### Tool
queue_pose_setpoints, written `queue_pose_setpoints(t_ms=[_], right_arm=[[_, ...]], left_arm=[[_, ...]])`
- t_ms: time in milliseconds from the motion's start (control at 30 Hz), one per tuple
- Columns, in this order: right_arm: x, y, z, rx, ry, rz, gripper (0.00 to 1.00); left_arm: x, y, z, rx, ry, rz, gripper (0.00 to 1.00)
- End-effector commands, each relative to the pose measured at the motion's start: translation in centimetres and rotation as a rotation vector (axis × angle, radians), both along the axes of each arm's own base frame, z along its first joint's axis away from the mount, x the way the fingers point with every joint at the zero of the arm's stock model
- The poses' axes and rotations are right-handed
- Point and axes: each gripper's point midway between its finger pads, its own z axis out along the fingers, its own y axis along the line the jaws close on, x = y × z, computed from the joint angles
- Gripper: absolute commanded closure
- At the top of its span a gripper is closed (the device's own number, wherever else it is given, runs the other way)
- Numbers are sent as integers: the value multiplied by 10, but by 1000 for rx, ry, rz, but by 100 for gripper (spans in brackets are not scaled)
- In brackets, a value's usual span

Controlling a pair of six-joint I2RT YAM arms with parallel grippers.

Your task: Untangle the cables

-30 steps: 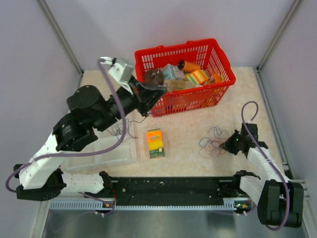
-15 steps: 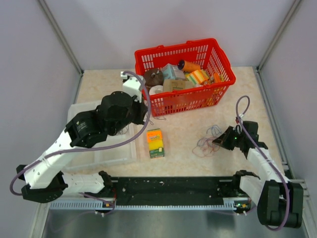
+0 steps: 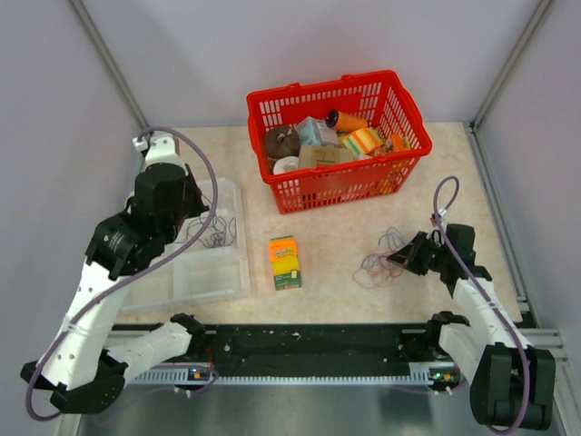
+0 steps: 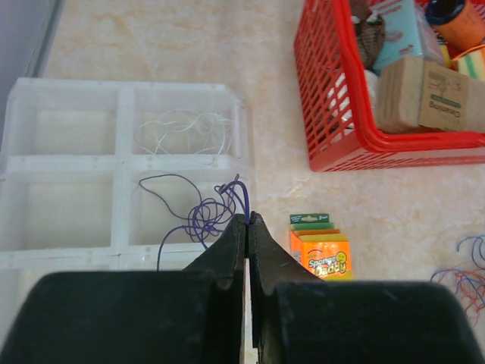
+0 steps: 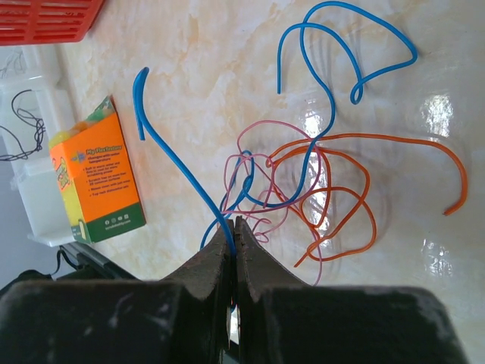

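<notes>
My left gripper (image 4: 248, 220) is shut on a thin purple cable (image 4: 203, 216) that hangs in loops into a compartment of the white divided tray (image 4: 121, 163). A white cable (image 4: 186, 129) lies in the compartment behind it. My right gripper (image 5: 233, 221) is shut on a blue cable (image 5: 170, 157) at the edge of a loose tangle (image 3: 377, 263) on the table. An orange cable (image 5: 364, 136) and a thin pink cable (image 5: 261, 163) are looped through the blue one. In the top view my right gripper (image 3: 402, 259) sits just right of the tangle.
A red basket (image 3: 340, 186) full of items stands at the back centre. An orange sponge box (image 3: 284, 262) lies between the tray (image 3: 195, 282) and the tangle. Walls close in on both sides.
My left arm swung left from the basket's front to above the tray, carrying the purple cable. My right gripper shifted slightly left, and the tangle moved left with it.
</notes>
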Motion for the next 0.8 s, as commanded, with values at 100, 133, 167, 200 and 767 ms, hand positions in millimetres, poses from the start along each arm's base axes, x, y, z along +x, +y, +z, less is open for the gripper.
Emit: queue_pose_setpoints(t_ms=[100, 133, 167, 200, 767], right_arm=[[6, 1, 4, 13, -33, 14, 100], [6, 1, 3, 14, -32, 11, 100], [7, 1, 4, 13, -36, 10, 100], [7, 0, 3, 9, -36, 7, 100], [5, 4, 6, 28, -52, 15, 100]], left_arm=[[17, 32, -27, -51, 29, 225, 100], [19, 35, -31, -58, 21, 240, 100], [22, 35, -37, -65, 19, 241, 100], [26, 33, -45, -82, 24, 236, 100], [47, 41, -205, -430, 331, 449, 100]])
